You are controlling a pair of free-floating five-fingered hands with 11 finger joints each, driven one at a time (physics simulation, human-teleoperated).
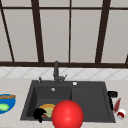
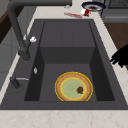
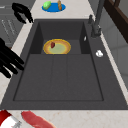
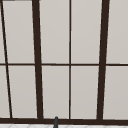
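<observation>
**A:** Item one, the plate?

**B:** Plate [image 2: 73,86]: yellow rim, greenish centre, flat on the floor of the sink [image 2: 67,32], in the basin at the tap [image 1: 56,71] end. A small red bit [image 2: 80,89] sits on it, off-centre.

**A:** Item two, the hands?

**B:** Left hand [image 1: 39,114]: at the sink's front left corner, just beside the plate's near rim, fingers curled and gripping nothing. Right hand [image 3: 8,61]: idle over the front table edge, about mid-sink, fingers spread straight.

**A:** Other stock?

**B:** Red ball [image 1: 67,114], low in the front view, across the sink's front edge. Blue dish [image 1: 6,103] on the table [image 1: 10,85], left of the sink.

**A:** Handling note for the plate?

**B:** My judgement: it lies flat against the basin floor, so there is no gap under it. The curled fingers should open first, then come down inside the front wall and hook the near rim. The plate should lift level, or the red bit may slide off.
</observation>
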